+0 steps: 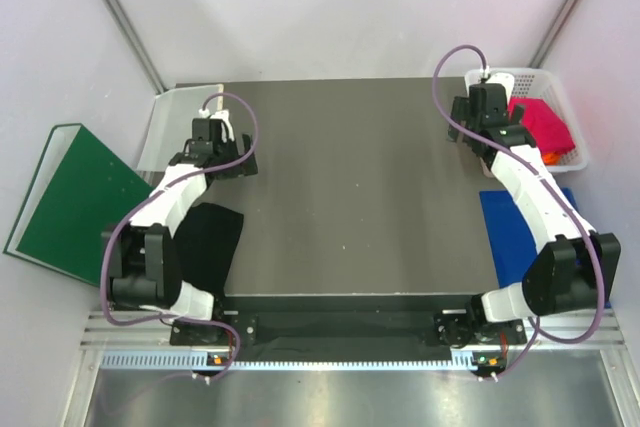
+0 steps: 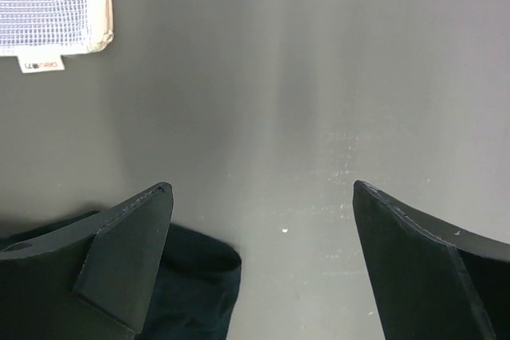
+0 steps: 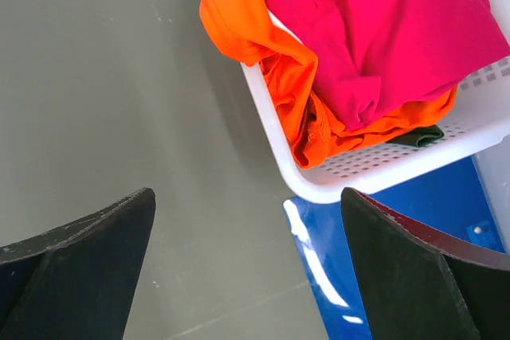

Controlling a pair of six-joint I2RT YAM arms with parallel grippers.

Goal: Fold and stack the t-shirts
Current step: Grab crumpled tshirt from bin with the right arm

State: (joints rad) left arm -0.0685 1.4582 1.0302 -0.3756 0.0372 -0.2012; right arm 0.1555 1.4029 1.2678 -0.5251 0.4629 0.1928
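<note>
The black shirt [image 1: 208,247] lies folded flat at the near left edge of the table [image 1: 350,197], its long axis running near to far. It sits on the near side of the left gripper [image 1: 222,163], whose jaws gape wide with nothing between them. Across the table the right gripper [image 1: 492,142] is likewise spread wide and empty, just left of the white basket [image 1: 530,72]. There the pink shirt [image 3: 382,29] lies heaped on the orange shirt [image 3: 239,13]. The right arm is much nearer those two, and reaching them probably means moving rightward over the rim.
</note>
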